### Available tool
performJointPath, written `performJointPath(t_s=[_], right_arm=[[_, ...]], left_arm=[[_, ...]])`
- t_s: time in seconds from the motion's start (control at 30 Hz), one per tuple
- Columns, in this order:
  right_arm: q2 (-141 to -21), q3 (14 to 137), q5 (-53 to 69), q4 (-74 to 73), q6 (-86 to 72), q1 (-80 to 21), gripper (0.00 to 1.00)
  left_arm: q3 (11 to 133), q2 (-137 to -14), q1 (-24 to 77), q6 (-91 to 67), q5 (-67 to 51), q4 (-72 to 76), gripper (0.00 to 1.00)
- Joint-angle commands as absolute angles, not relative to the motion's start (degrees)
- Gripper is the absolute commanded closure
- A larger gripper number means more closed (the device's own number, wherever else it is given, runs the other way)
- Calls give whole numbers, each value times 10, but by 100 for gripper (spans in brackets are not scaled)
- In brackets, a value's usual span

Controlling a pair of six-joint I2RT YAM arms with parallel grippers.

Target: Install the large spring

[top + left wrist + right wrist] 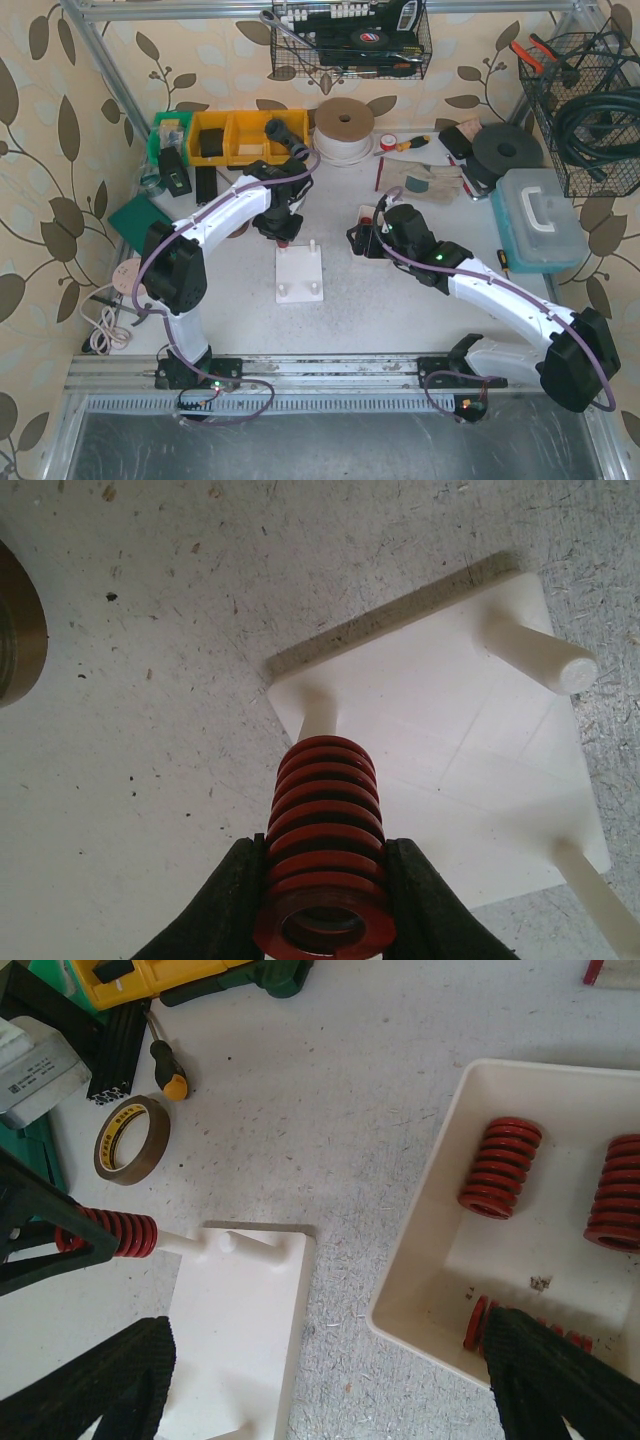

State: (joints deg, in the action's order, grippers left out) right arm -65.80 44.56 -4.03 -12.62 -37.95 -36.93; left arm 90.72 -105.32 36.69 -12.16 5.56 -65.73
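Observation:
My left gripper (325,865) is shut on a large red coil spring (325,810), held upright. The spring's far end sits over the tip of a thin white peg (319,714) at a corner of the white base plate (450,750). In the right wrist view the spring (118,1234) shows on the end of that peg (180,1243). My right gripper (325,1380) is open and empty, hovering between the plate (235,1330) and a white tray (425,1260) that holds more red springs (500,1168). From above, the left gripper (276,228) is at the plate's far left corner and the right gripper (372,240) over the tray.
Three more pegs (545,658) stand on the plate. A brown tape roll (130,1138) and a screwdriver (165,1060) lie left of the plate. Yellow bins (235,135), a big tape roll (344,128), gloves (425,182) and a teal case (540,220) line the back and right.

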Motion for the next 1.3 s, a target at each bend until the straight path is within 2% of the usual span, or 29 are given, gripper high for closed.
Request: performJointPath(t_s=[0.0,1.27], right_arm=[[-662,441,-34,-120,-384,-367,17],[-657,437,-32,-117,-385,-366,17]], left_arm=[[905,-1048,358,-113,63,-653,100],[886,-1107,347,-117,25,-604,100]])
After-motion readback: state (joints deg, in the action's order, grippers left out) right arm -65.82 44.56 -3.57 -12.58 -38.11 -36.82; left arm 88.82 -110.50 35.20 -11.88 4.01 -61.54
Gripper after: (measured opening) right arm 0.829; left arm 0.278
